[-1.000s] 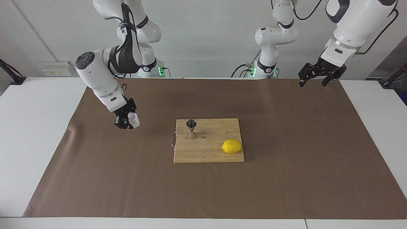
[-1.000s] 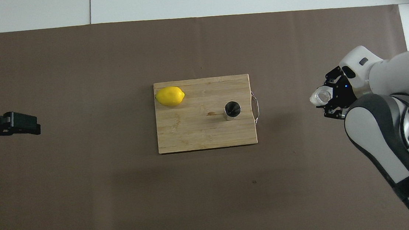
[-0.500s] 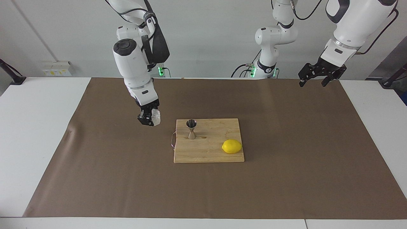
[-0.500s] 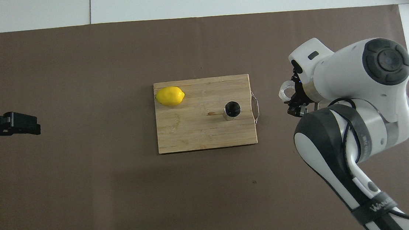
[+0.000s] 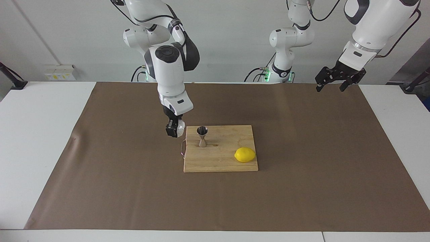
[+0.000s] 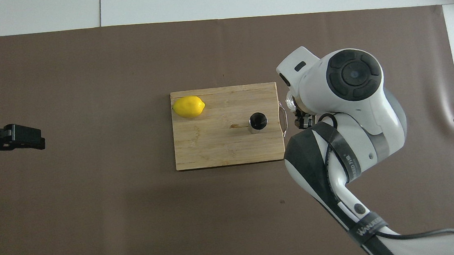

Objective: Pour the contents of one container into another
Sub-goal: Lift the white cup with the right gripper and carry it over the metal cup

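While the right gripper [image 5: 175,129] hangs in the air just beside the wire-handle edge of the cutting board [image 5: 221,161], over the brown mat [image 5: 302,151], its fingers are clamped on the clear cup [image 5: 180,127], carried upright. On the board stands the steel jigger [image 5: 202,136], upright, near the cup but apart from it. Toward the left arm's end of the board lies a lemon [image 5: 245,154]. Well away, the left gripper [image 5: 334,81] waits over the mat's side edge, jaws spread wide, holding nothing.

Probably lab: two mounted robot arms [image 5: 168,67]
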